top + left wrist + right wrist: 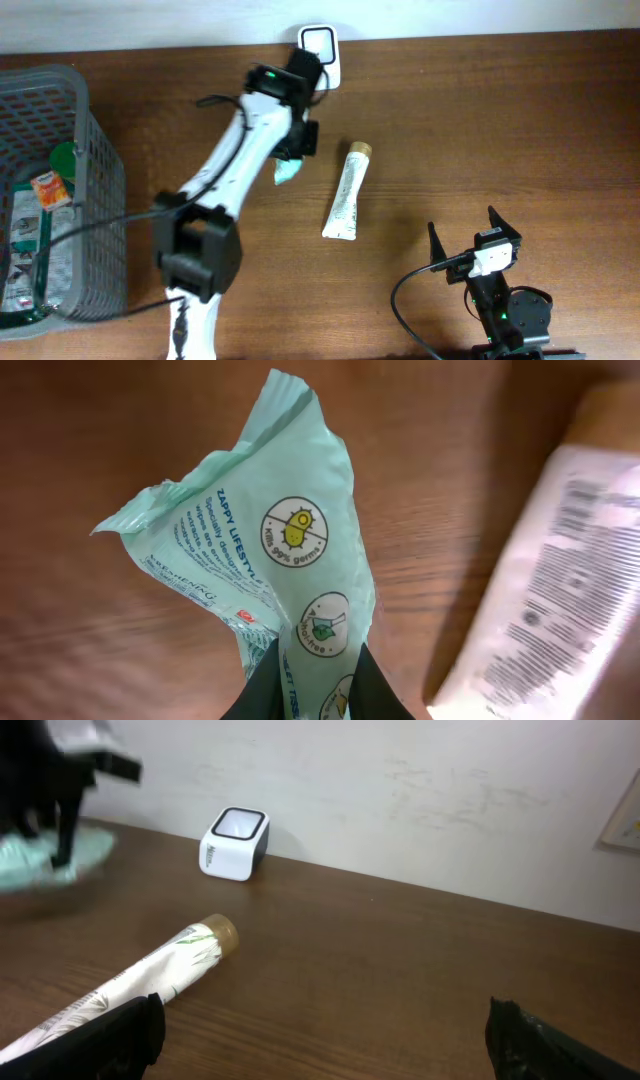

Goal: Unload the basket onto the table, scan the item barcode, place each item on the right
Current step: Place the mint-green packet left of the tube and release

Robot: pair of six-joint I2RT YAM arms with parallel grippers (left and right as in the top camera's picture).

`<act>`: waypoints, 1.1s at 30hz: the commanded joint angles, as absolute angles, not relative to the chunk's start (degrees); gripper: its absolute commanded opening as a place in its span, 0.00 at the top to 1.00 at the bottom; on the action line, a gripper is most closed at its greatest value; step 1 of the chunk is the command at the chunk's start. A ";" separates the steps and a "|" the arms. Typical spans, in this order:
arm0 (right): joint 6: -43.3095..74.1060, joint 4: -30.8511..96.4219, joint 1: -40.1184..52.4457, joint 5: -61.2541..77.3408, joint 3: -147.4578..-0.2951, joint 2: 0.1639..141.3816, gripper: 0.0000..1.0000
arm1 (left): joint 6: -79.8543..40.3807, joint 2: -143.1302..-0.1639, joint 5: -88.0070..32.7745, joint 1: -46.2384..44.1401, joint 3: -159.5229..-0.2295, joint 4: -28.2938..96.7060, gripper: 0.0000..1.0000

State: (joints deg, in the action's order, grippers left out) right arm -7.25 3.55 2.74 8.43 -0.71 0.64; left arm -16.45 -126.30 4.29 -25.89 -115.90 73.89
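a dark wooden table (500, 120) fills the overhead view, with a grey basket (100, 170) at the left edge. the left gripper (315, 685) pinches the lower end of a mint-green wipes packet (290, 530), its jaws narrow, just left of centre and below the white scanner (320, 45) at the top middle. a white tube (347, 190) lies in the centre. the right gripper (465, 235), lower right, stands wide.

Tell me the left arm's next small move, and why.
Probably release the green wipes packet onto the table beside the white tube. The left gripper is shut on the packet, the scanner sits just beyond it, and no barcode shows on the visible face.
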 commanded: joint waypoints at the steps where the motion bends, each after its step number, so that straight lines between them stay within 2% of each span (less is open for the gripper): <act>1: -6.57 3.70 3.05 8.34 -0.32 0.21 0.02 | -14.79 -131.94 6.20 -29.26 -115.85 74.00 1.00; 3: -6.57 3.70 3.05 8.34 -0.32 0.21 0.01 | -13.08 -134.37 6.24 -31.75 -115.83 73.95 1.00; 4: -6.57 3.70 3.05 8.34 -0.32 0.21 0.02 | -12.75 -135.06 6.26 -32.91 -115.85 73.87 0.97; 5: -6.57 3.70 3.05 8.34 -0.32 0.21 0.02 | -12.01 -135.26 6.31 -33.89 -115.83 73.36 0.63; 6: -6.57 3.70 3.05 8.34 -0.32 0.21 0.02 | -11.86 -135.26 6.72 -34.63 -115.85 72.31 0.18; 7: -6.57 3.70 3.05 8.34 -0.32 0.21 0.02 | -11.86 -135.24 6.92 -34.89 -115.85 71.42 0.05; 10: -6.57 3.70 3.05 8.34 -0.32 0.21 0.02 | -11.90 -134.96 8.49 -33.56 -118.30 72.53 0.06; 15: -6.57 3.70 3.05 8.34 -0.32 0.21 0.02 | -11.92 -129.32 9.69 -25.34 -134.56 79.18 0.09; 20: -6.57 3.70 3.05 8.34 -0.32 0.21 0.02 | -13.65 -117.69 9.91 -8.38 -145.97 84.03 0.08; 24: -6.57 3.70 3.05 8.34 -0.32 0.21 0.02 | -14.37 -109.62 9.93 7.27 -145.99 83.55 0.09; 29: -6.57 3.70 3.05 8.34 -0.32 0.21 0.02 | -20.36 -108.77 9.23 26.09 -142.69 84.47 0.06; 33: -6.57 3.70 3.05 8.34 -0.32 0.21 0.02 | -16.12 -108.79 -1.87 36.12 -128.70 77.06 0.07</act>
State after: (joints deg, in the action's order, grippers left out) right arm -7.22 3.55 2.74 8.43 -0.73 0.62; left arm -18.39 -108.75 7.18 31.59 -137.49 80.77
